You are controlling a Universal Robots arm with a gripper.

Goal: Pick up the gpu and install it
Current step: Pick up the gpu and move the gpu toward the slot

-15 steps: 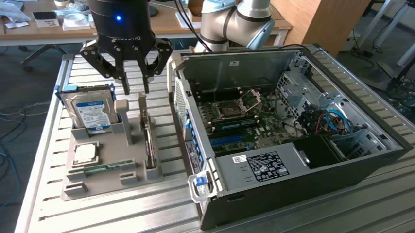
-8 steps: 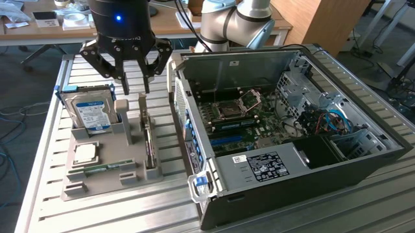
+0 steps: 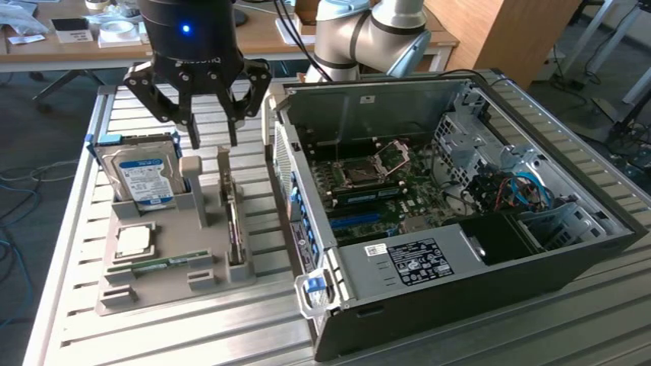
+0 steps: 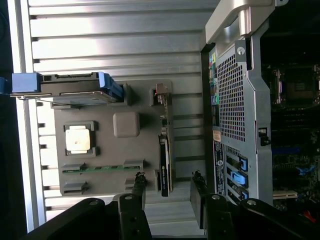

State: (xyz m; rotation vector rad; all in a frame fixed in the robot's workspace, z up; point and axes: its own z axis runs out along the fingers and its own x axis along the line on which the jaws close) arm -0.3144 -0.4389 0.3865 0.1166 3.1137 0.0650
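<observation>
The gpu (image 3: pixel 232 217) is a thin black card standing on its edge in a slot of the grey holder tray (image 3: pixel 168 293), its silver bracket at the far end. In the wrist view the gpu (image 4: pixel 164 162) appears edge-on as a narrow dark strip. My gripper (image 3: pixel 212 139) hangs part open well above the card without touching it. In the wrist view the gripper (image 4: pixel 168 189) has one finger on each side of the card's line, and nothing is held between them.
The tray (image 4: pixel 110 155) also carries a silver hard drive (image 3: pixel 142 179), a square processor (image 3: pixel 134 242) and a green memory stick (image 3: pixel 163 264). An open computer case (image 3: pixel 458 206) lies close beside the tray on the exterior view's right, on a slatted metal table (image 3: pixel 203 335).
</observation>
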